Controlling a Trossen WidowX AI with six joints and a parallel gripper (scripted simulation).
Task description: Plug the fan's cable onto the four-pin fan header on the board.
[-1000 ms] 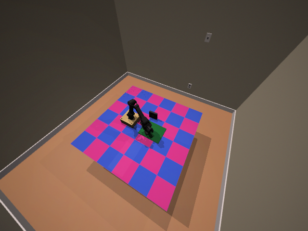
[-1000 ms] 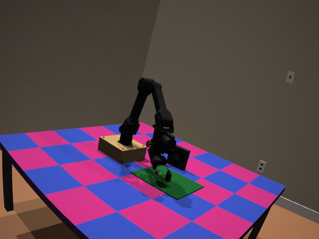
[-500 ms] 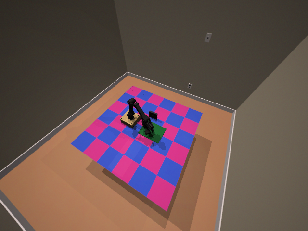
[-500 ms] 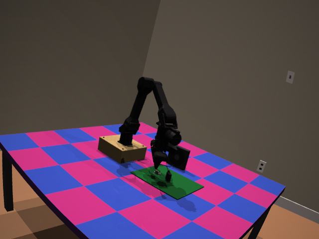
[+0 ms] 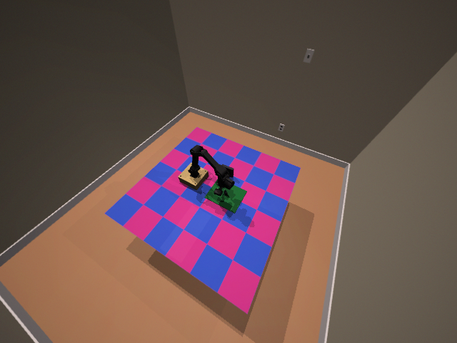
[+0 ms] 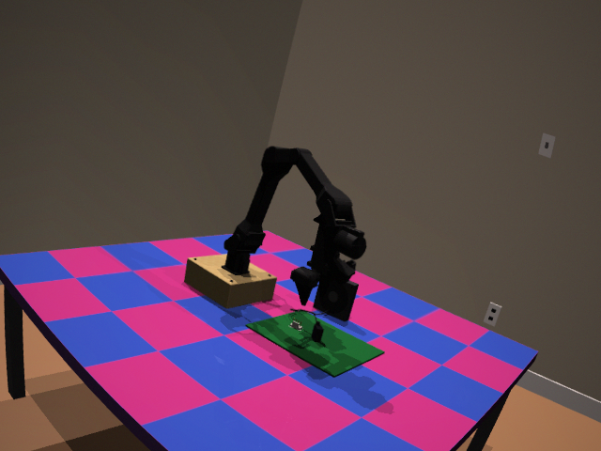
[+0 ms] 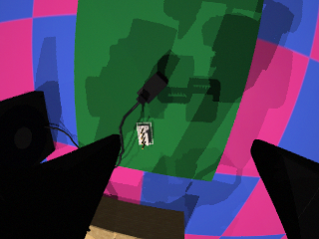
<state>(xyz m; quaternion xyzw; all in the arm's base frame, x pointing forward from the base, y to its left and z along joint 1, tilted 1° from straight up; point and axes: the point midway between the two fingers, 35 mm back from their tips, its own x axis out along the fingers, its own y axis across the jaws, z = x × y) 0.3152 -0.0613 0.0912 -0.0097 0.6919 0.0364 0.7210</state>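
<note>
The black cable plug stands on the green board, apart from the header. Its cable leaves its top end. The small white four-pin header has nothing on it, and its pins show in the wrist view. In the top view the header is too small to make out. My gripper is wide open and empty above the board. In the wrist view the plug lies ahead of the fingertips, and the header shows between them, nearer the left finger.
The black square fan stands beside the board, close to my arm in the exterior view. Its thin cable loops beside the header to the plug. The wooden base block carries the arm behind the board.
</note>
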